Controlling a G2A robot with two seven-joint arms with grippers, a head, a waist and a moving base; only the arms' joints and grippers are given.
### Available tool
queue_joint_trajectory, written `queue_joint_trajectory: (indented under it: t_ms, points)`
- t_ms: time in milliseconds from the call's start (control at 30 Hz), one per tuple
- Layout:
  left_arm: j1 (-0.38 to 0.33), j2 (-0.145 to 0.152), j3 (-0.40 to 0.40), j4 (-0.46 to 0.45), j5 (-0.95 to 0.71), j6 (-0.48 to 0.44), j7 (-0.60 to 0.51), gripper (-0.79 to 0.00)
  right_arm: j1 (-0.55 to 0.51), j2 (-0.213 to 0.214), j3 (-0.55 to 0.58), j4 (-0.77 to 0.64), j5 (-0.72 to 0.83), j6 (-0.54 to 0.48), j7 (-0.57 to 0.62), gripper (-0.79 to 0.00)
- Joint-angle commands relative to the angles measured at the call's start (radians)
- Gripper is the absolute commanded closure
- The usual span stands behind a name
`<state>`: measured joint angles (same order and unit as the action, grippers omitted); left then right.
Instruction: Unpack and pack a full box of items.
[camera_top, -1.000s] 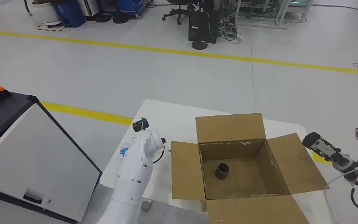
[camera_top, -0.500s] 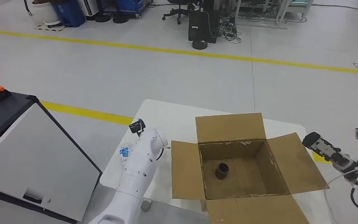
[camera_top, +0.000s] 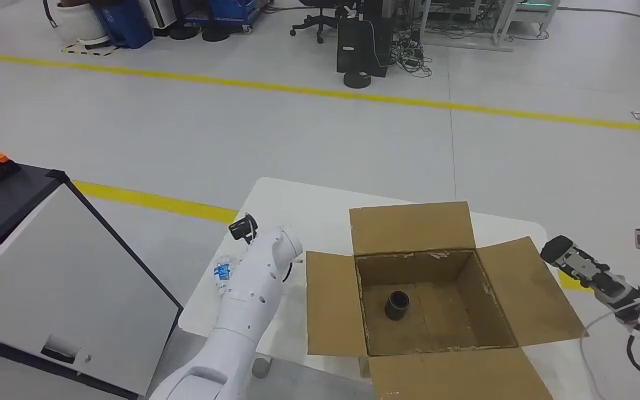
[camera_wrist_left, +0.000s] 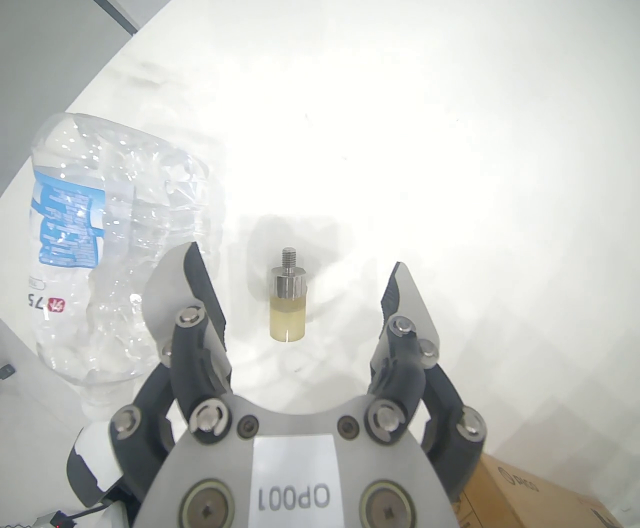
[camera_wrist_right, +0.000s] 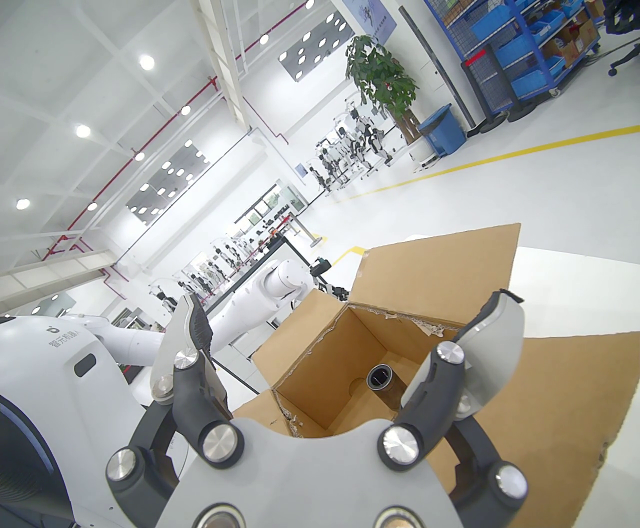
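Left gripper (camera_wrist_left: 296, 259), jaws apart, hangs over threaded stud (camera_wrist_left: 287, 305) on bench (camera_wrist_left: 450, 150). Lower centred, clear of bottle (camera_wrist_left: 100, 240), then pinch.

A white rectangular paper label (camera_wrist_left: 292, 487) fixed to the left gripper (camera_wrist_left: 295, 260) carries one short dark alphanumeric code, seen inverted. The crumpled clear plastic bottle (camera_wrist_left: 125, 210) bears a blue-and-white printed label (camera_wrist_left: 67, 225); its fine print is illegible. The brown cardboard box (camera_wrist_left: 540, 495) shows a small dark printed mark.
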<state>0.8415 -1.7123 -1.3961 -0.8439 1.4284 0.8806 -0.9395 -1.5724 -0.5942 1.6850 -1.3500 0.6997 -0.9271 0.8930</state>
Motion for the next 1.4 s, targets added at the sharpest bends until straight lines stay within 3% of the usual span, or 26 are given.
queue_joint_trajectory:
  t_ms: [0,467,533,667,1133,1233,1367]
  points:
    - [-0.011,-0.001,-0.001,0.022,-0.006,-0.013,-0.013,-0.785,0.000,0.000,0.000,0.000,0.000,0.000,0.000,-0.785]
    - [-0.009,0.000,0.001,0.025,-0.001,-0.017,-0.010,-0.785,0.000,0.000,0.000,0.000,0.000,0.000,0.000,-0.785]
    - [0.002,0.000,0.009,0.047,0.042,0.042,0.061,-0.785,0.000,0.000,0.000,0.000,0.000,0.000,0.000,-0.785]
    - [-0.029,-0.009,0.016,0.096,0.007,0.051,0.056,-0.785,0.000,0.000,0.000,0.000,0.000,0.000,0.000,-0.785]
    - [-0.096,-0.029,0.042,0.221,-0.036,0.033,0.035,-0.785,0.000,0.000,0.000,0.000,0.000,0.000,0.000,-0.785]
    - [-0.105,-0.029,0.041,0.229,-0.057,-0.012,0.013,-0.785,0.000,0.000,0.000,0.000,0.000,0.000,0.000,-0.785]
    - [-0.114,-0.029,0.038,0.240,-0.058,0.008,0.017,-0.785,0.000,0.000,0.000,0.000,0.000,0.000,0.000,-0.785]
